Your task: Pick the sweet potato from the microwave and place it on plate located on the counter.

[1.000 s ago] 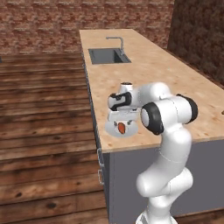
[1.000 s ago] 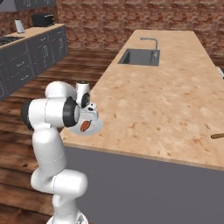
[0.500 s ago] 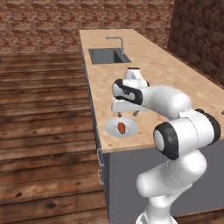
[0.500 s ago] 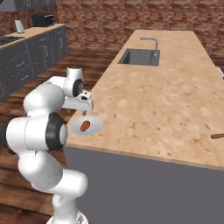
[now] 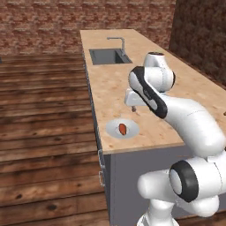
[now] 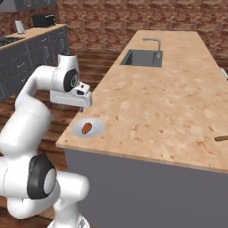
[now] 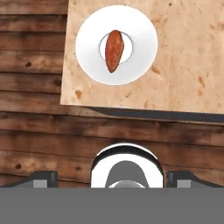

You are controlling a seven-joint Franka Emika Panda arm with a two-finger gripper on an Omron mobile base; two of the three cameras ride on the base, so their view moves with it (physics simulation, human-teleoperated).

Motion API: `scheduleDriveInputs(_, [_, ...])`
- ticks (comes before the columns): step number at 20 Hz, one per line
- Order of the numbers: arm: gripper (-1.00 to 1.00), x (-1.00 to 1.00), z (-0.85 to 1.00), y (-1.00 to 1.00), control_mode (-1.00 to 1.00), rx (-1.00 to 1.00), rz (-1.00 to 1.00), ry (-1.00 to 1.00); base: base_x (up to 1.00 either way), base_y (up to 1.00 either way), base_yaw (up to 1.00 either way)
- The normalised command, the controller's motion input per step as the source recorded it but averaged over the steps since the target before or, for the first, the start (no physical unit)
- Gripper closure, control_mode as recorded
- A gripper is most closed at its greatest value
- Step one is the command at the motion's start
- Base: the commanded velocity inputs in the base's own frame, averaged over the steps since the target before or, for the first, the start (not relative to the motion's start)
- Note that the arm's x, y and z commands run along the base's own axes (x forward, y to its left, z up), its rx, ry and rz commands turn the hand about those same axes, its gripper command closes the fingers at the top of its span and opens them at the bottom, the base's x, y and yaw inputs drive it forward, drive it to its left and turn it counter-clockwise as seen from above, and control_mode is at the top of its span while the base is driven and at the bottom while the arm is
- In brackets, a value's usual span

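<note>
The sweet potato [image 7: 114, 50], orange-red and oblong, lies in the centre well of the pale round plate [image 7: 142, 46]. The plate sits on the counter [image 7: 188, 57] close to its near corner. From the sides, the sweet potato [image 5: 122, 128] [image 6: 86, 128] rests loose on the plate [image 5: 133, 129] [image 6: 97, 128]. My gripper [image 5: 133, 109] [image 6: 83, 108] hangs above and on the near side of the plate, apart from it. In the hand view the gripper [image 7: 113, 178] is open, its fingertips [image 7: 41, 177] wide apart with nothing between them. The microwave is on the far left counter.
A steel sink [image 5: 108, 56] [image 6: 142, 58] with a curved faucet [image 5: 119, 42] is set in the far end of the counter [image 5: 119, 88]. A brown object [image 6: 221, 138] lies at the right edge. Dark cabinets [image 6: 35, 44] stand far left. Wooden floor [image 5: 44, 110] lies beside the counter.
My gripper has lifted off the plate and drawn back as the arm swung upward. The sweet potato stays lying on the plate.
</note>
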Motion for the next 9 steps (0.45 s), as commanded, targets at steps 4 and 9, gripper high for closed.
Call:
scheduleDriveInputs(4, [-1.00, -0.84, 0.93, -0.36, -1.00, 0.03, -0.01, 0.00, 0.00, 0.00, 0.00])
scheduleDriveInputs(9, [-1.00, -1.00, 0.66, -0.17, -1.00, 0.00, 0.00, -0.16, 0.00, 0.00, 0.00])
